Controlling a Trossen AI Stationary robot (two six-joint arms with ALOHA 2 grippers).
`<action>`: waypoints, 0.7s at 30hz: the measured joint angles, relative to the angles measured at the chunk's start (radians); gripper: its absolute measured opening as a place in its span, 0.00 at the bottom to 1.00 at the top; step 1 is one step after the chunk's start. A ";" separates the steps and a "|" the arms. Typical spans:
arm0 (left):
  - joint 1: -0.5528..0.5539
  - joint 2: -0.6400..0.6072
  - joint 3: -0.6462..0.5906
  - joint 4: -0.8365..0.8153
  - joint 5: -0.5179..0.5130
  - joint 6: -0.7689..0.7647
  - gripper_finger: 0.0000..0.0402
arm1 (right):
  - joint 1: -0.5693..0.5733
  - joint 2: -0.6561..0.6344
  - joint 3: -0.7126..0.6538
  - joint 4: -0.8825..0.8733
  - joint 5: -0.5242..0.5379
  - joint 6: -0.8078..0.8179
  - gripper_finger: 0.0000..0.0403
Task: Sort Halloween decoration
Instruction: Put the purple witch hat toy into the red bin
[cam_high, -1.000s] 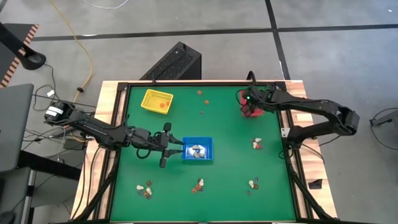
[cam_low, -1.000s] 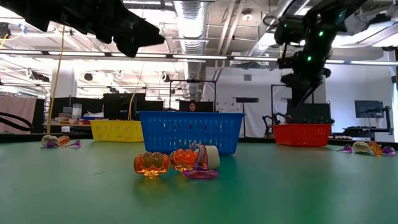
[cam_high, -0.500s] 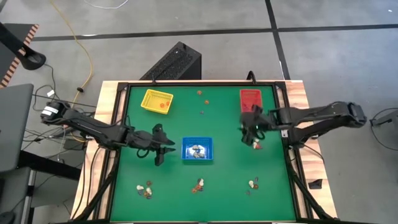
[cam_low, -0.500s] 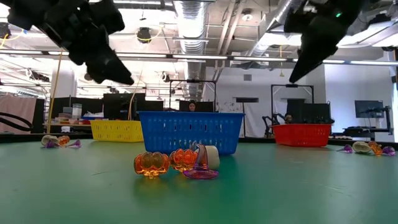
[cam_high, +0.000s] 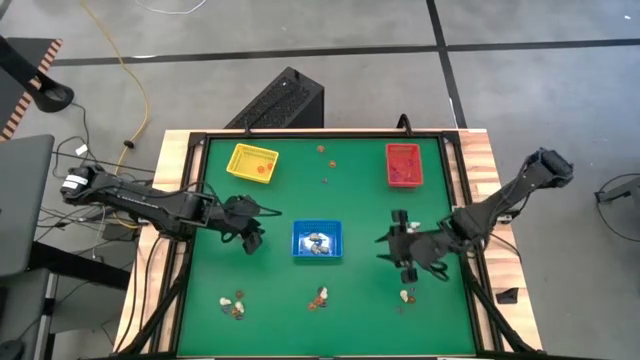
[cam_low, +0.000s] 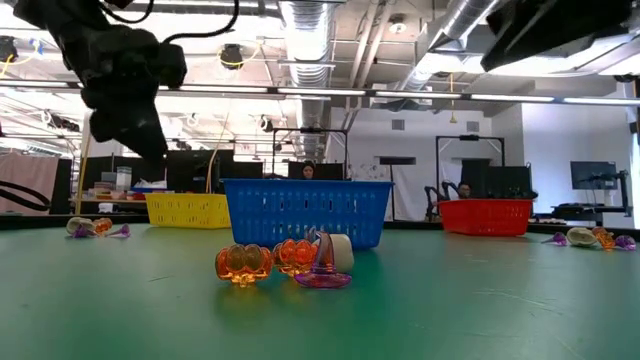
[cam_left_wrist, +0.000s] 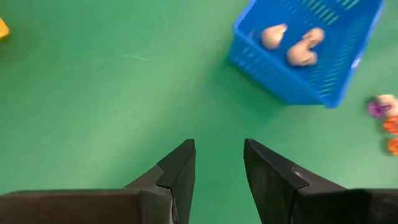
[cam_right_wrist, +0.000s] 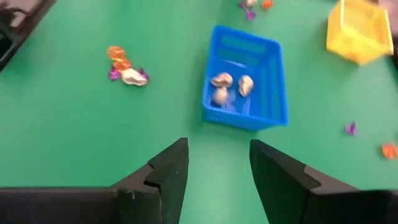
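Blue tray (cam_high: 317, 241) (approx. three whitish trinkets (cam_right_wrist: 229, 86))

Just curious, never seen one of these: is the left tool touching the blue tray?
Apart. The high view shows green table between the left tool and the blue tray.

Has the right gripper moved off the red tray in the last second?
Yes. The right gripper left the red tray and now hangs nearer the table's front edge, right of the blue tray.
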 joint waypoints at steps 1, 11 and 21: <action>0.006 0.007 0.000 -0.007 0.000 0.026 0.31 | 0.025 -0.003 -0.016 0.022 0.019 -0.014 0.50; 0.023 0.137 0.000 -0.101 0.047 0.148 0.31 | 0.130 -0.004 -0.168 0.144 0.124 0.081 0.50; 0.023 0.222 0.000 -0.116 0.047 0.195 0.31 | 0.141 -0.004 -0.172 0.150 0.160 0.072 0.50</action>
